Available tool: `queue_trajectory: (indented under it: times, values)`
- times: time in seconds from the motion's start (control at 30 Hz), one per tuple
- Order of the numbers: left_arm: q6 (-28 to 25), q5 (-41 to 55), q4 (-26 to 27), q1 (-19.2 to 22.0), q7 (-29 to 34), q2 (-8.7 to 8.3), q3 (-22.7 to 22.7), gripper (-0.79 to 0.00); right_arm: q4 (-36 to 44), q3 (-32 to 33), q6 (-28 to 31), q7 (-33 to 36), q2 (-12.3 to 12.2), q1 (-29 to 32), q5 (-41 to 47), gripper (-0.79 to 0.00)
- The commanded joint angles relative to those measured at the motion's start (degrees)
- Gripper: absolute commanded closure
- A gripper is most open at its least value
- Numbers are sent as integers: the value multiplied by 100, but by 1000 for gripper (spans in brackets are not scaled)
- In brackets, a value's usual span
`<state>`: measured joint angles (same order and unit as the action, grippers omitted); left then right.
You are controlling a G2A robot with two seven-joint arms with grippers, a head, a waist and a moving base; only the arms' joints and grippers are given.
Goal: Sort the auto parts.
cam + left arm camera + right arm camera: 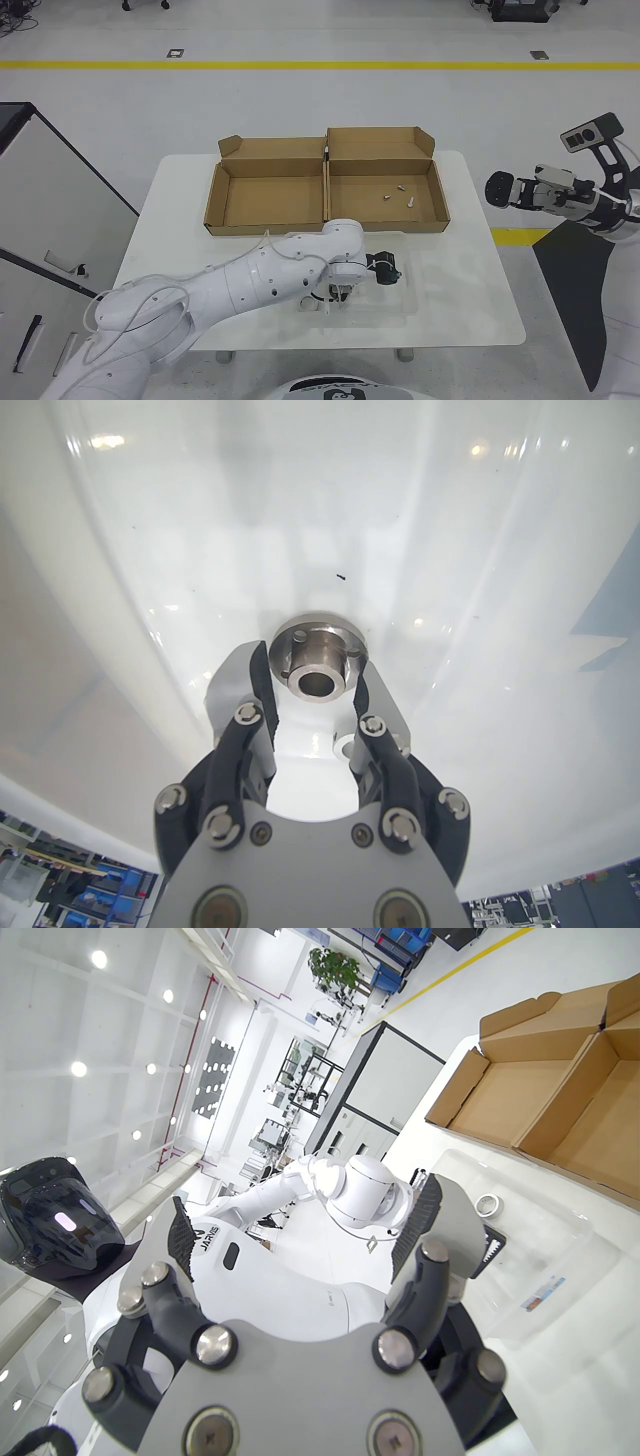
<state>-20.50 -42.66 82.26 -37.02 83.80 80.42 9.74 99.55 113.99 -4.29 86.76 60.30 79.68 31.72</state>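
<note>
A silver flanged metal hub [315,660] with a centre bore sits on the floor of a clear plastic tray [405,305]. My left gripper [312,672] is down in that tray, its black pads apart on both sides of the hub's flange. A small white-silver part [342,747] lies under the fingers. In the top view the left gripper [385,270] is near the tray's middle. My right gripper [497,188] hangs open and empty beyond the table's right edge, level with the boxes. The right gripper [300,1228] faces the tray, where a ring part [487,1204] lies.
Two open cardboard boxes stand side by side at the back of the white table: the left box [265,195] is bare inside, the right box [385,205] holds a few small metal parts [400,192]. A dark-framed cabinet [40,190] stands left of the table.
</note>
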Motion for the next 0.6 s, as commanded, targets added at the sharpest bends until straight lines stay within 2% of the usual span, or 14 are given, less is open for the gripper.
queue_trajectory:
  times: [0.0, 0.07, 0.13, 0.23, 0.57]
  values:
    - [-18, -14, -28, -36, -19, 4, 0, -339, 0, 0, 0, 0, 0, 0, 0, -785]
    - [-41, -24, -53, -49, -41, 12, 0, -299, 0, 0, 0, 0, 0, 0, 0, -785]
    - [-55, -34, -76, -58, -55, 21, 0, -197, 0, 0, 0, 0, 0, 0, 0, -785]
    - [-66, -32, -101, -58, -67, 34, 0, 0, 0, 0, 0, 0, 0, 0, 0, -785]
    - [-77, 81, -36, 72, -78, 15, 0, 0, 0, 0, 0, 0, 0, 0, 0, -785]
